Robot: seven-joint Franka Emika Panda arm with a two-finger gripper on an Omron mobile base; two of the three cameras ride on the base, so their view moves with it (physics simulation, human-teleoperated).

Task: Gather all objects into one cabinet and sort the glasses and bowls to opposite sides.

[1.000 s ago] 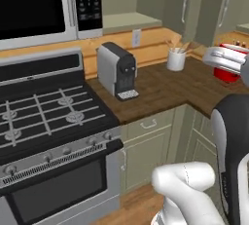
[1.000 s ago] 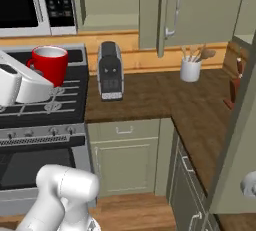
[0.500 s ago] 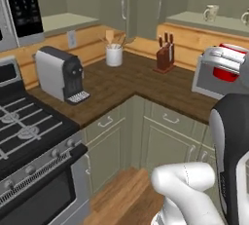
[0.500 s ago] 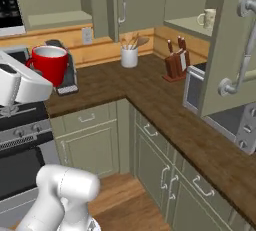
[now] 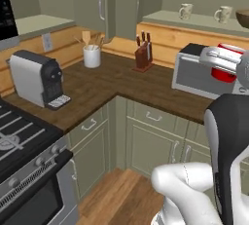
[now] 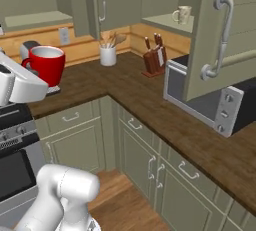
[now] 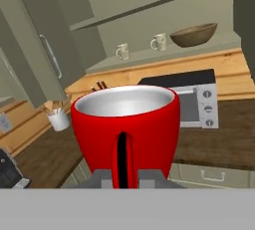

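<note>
The gripper [image 7: 121, 174] is clamped on the handle of the red cup [image 7: 125, 124], fingers pinched tight around it, and the cup rides upright with its mouth facing up, so nothing tips as long as the wrist stays level. In the left base view the same cup [image 5: 226, 62] hangs out at the right edge, above the near side of the toaster oven [image 5: 200, 70] on the counter.

What the coming move turns on, as I read it: the open cabinet shelf [image 7: 164, 55] lies ahead of the claw and higher up, past the toaster oven on the far side of the counter. So the cup has to go up and away, not sideways much.

On that shelf the two mugs [image 7: 122, 51] [image 7: 159, 41] stand side by side toward the left, and the wooden bowl [image 7: 193, 34] sits to the right of them, apart. My guess is the cup belongs on the left with the mugs, away from the bowl.

One thing to watch: the open cabinet door [image 6: 222, 40] hangs on the right in the right base view, near the oven. Whether it crowds the path I can't tell.
</note>
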